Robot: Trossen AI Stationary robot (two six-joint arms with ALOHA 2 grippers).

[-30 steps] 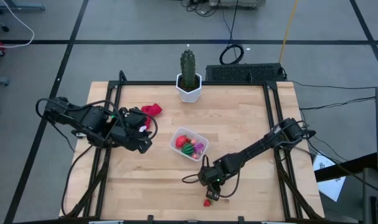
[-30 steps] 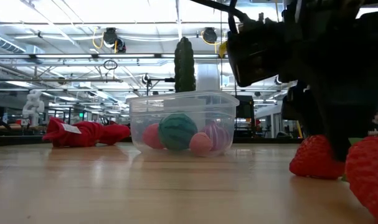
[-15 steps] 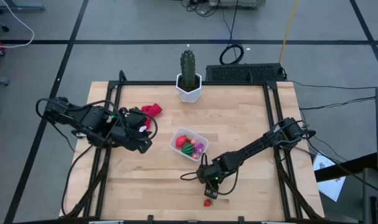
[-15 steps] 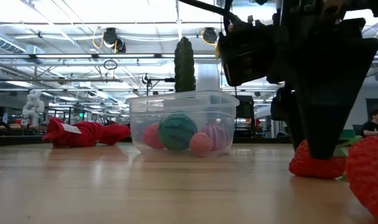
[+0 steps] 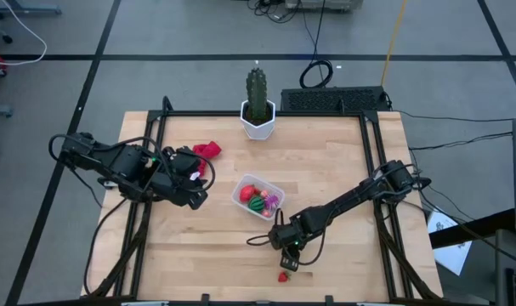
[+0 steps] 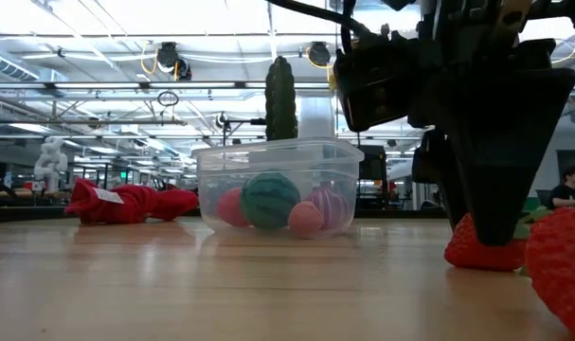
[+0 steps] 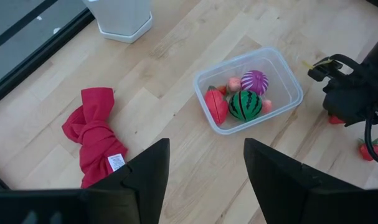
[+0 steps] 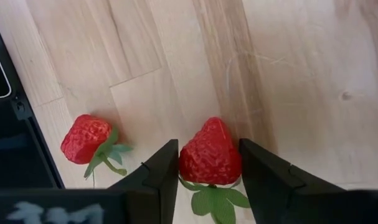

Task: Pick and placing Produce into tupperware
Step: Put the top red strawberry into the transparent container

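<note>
the right gripper point(image 8: 204, 171) was seen low over the table point(image 5: 343, 170), fingers closed on a strawberry point(image 8: 210, 152) that sat on the wood between them. contact with the berry could be made out; it was pinched by its sides. a second strawberry point(image 8: 86, 138) lay just beside it, outside the fingers. the tub point(image 5: 258, 197) stood well apart, nearer mid-table, with a striped green ball point(image 7: 245, 104), a purple ball point(image 7: 255, 81), a red oval and pink bits already inside. for a clean pick, the fingers would best be kept closed on the berry, with the leaf kept clear and the neighbouring berry left unnudged. the left gripper point(image 7: 204, 168) was parked open near the red cloth point(image 7: 95, 140), holding nothing.
</note>
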